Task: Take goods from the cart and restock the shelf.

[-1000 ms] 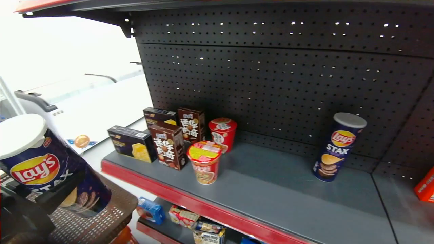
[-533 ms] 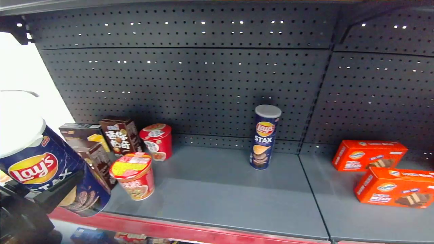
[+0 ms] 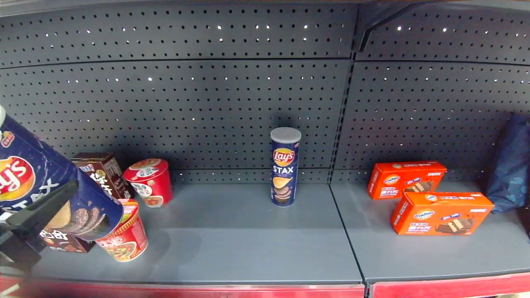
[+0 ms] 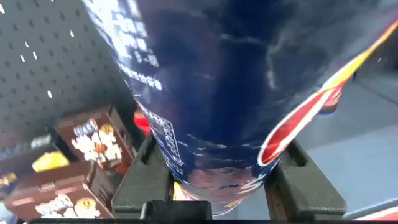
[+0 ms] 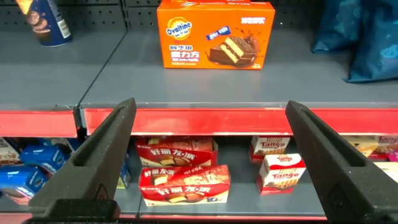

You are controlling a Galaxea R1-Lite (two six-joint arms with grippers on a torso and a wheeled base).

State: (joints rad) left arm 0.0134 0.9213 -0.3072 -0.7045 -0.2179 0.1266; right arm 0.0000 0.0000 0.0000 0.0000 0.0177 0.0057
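Left gripper (image 4: 217,180) jaws tight on can (image 3: 45,182); right gripper (image 5: 210,112) jaws apart.

The left claw (image 3: 39,211) holds a chip can (image 3: 45,186) over the shelf (image 3: 248,240). A noodle cup (image 3: 124,231) sits just right of the claw. Another can (image 3: 285,167) stands far right of it, and a flat box (image 3: 441,213) lies farther right still.

Blue chips can (image 3: 25,174) tilted, clamped in left tool (image 4: 224,186), above grey shelf (image 3: 248,248) left end.

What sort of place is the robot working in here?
Probably a shop aisle: a pegboard-backed shelf with a red front edge, packaged snacks on it such as a standing chip can, cup noodles and orange cake boxes, and more boxed goods on the tier below.
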